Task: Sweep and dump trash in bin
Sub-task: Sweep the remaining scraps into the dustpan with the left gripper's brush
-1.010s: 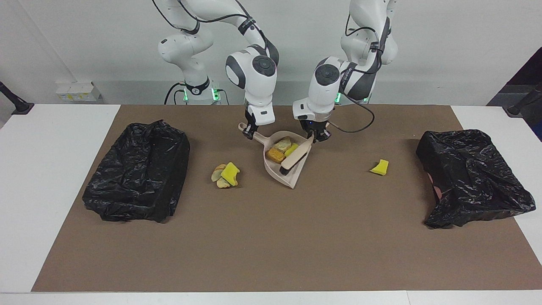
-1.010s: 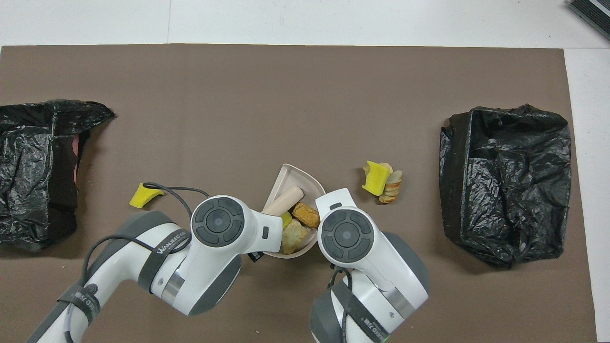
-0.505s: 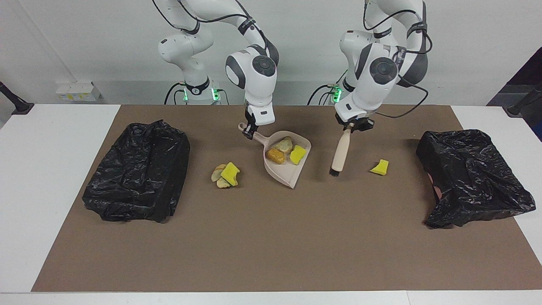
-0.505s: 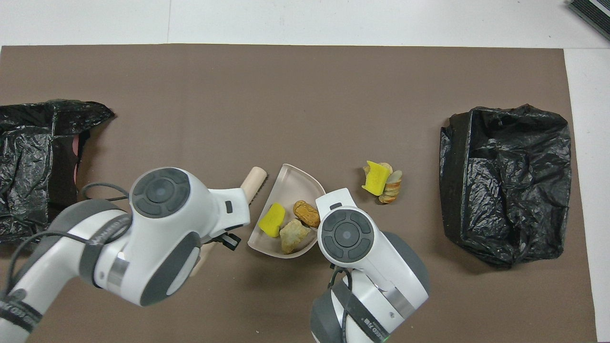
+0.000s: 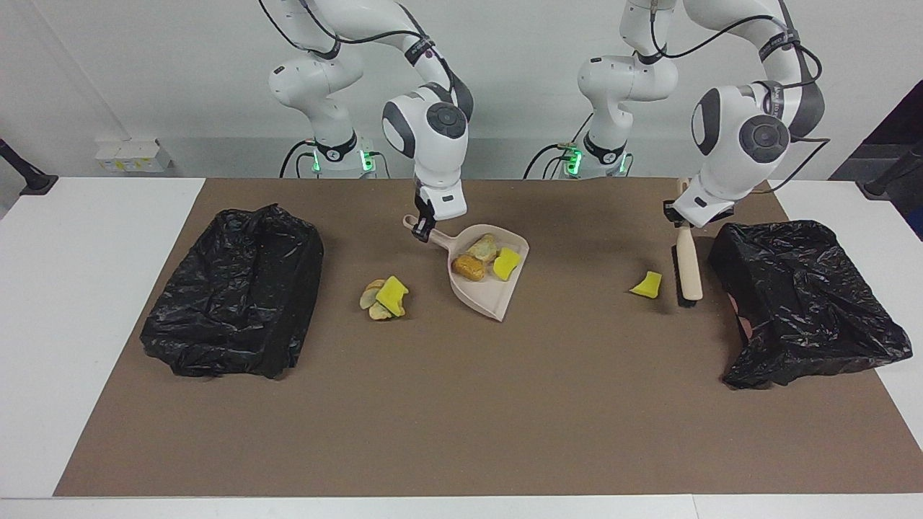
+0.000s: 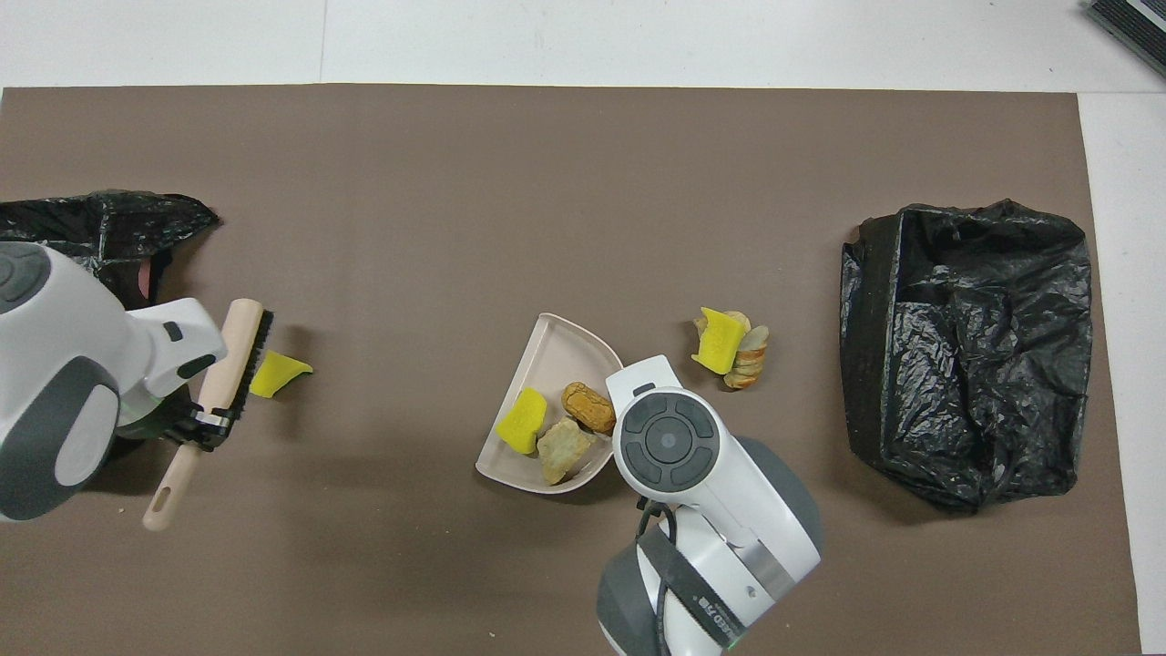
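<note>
Left pincer (image 5: 682,224) is clamped on the beige-handled black-bristled brush (image 5: 686,268), bristles just beside a yellow sponge scrap (image 5: 647,285) at the brush's 9 o'clock in the facing view. Right pincer (image 5: 422,226) is clamped on the beige plastic dustpan (image 5: 484,291), which holds two tan lumps (image 5: 476,259) and one yellow piece (image 5: 507,264).

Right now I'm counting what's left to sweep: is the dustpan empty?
No: the dustpan already holds three scraps: a yellow sponge piece and two brown lumps.
</note>
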